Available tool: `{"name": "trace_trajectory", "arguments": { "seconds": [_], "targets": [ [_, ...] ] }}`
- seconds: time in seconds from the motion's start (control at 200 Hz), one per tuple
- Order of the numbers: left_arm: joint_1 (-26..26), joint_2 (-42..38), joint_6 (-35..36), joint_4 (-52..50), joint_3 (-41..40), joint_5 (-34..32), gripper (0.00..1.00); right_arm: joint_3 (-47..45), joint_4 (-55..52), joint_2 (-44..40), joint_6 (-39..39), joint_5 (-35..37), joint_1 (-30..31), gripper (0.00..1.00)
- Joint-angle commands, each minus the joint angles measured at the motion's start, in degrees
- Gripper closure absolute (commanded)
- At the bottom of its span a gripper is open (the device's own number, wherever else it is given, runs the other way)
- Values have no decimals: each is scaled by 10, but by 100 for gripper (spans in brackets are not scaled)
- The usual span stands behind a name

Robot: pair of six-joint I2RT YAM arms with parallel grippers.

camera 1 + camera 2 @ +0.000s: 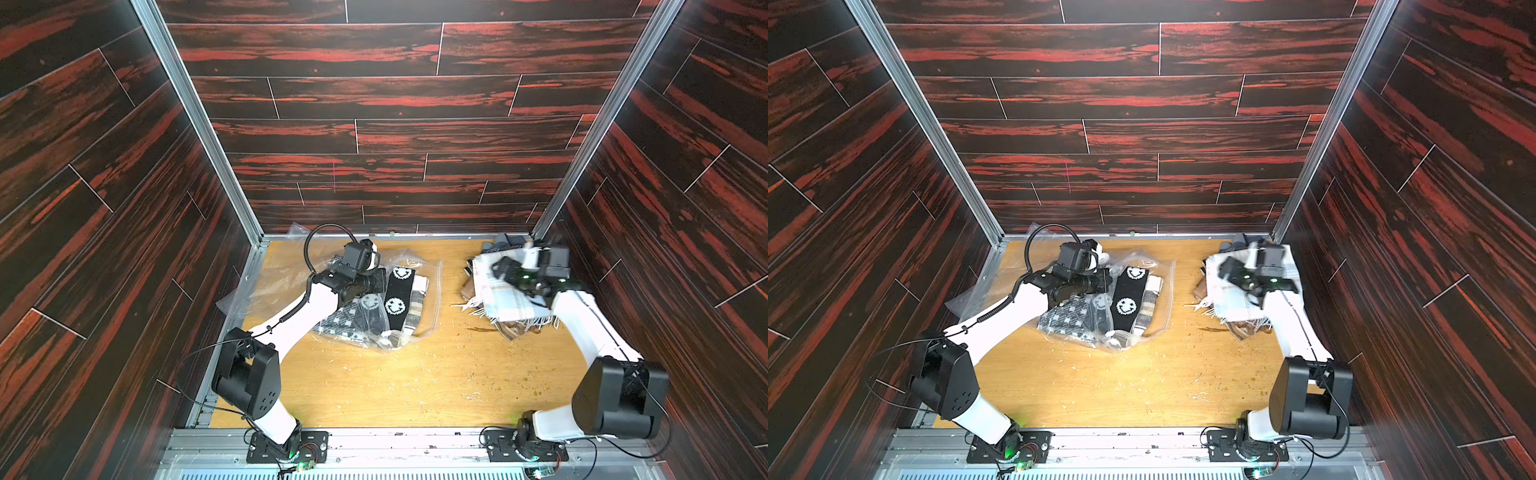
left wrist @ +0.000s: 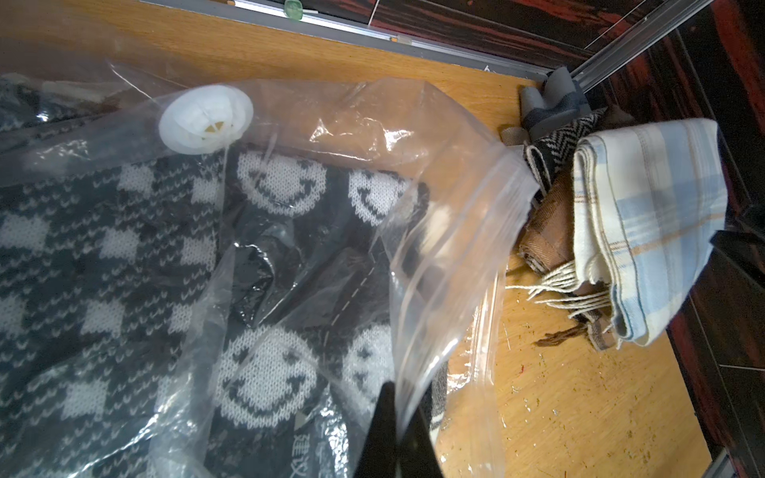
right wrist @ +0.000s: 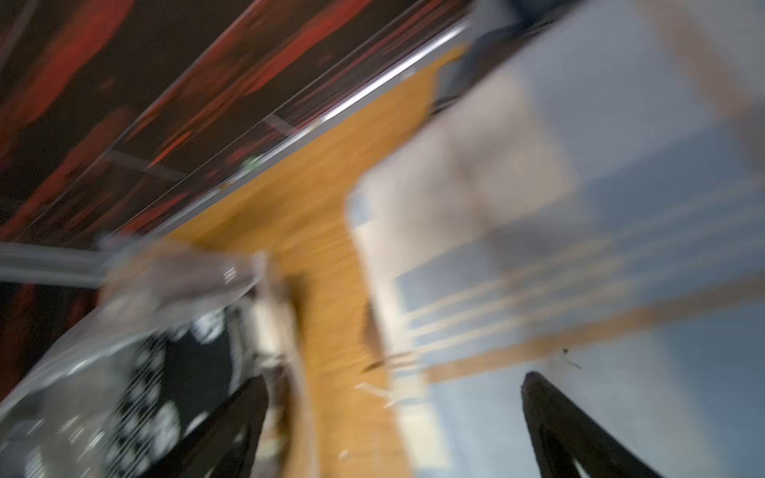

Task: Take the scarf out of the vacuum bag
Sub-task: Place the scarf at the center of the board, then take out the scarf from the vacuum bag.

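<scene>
Between left fingers point(image 2: 374, 443), vacuum bag point(image 2: 434, 231) edge, pinched

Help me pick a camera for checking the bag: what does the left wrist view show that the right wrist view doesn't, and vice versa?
Only the left wrist: the white valve disc, sharp, and the left gripper pinching the film of the vacuum bag. Only the right wrist, which is blurred: the right gripper, jaws wide apart and empty. Both: that bag, the smiley scarf inside it, the pale plaid scarf and the wooden table.
</scene>
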Motion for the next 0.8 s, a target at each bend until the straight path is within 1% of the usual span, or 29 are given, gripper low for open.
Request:
{"name": "trace_trajectory", "arguments": {
  "seconds": [0.0,0.08,0.095,0.15,0.311,0.436,0.621,0.792],
  "targets": [
    [1,-20,15,0,-3,10,100,-8,43,-9,20,-54,52,2],
    [-1,-21,19,-1,-2,8,100,-32,91,-5,42,-104,74,5],
    [-2,-21,20,-2,-2,7,100,-37,101,-5,48,-125,77,5],
    [-4,-22,23,-5,-1,2,100,-48,130,3,65,-155,91,7],
    [-11,-21,32,-21,7,-15,100,-66,185,35,103,-189,134,8],
    [-17,-24,38,-35,9,-27,100,-104,278,65,149,-241,153,10],
    [-36,-33,46,-50,8,-42,100,-135,376,119,186,-275,194,12],
    [-60,-44,39,-56,-1,-77,100,-158,456,168,227,-289,218,13]
  ]
}}
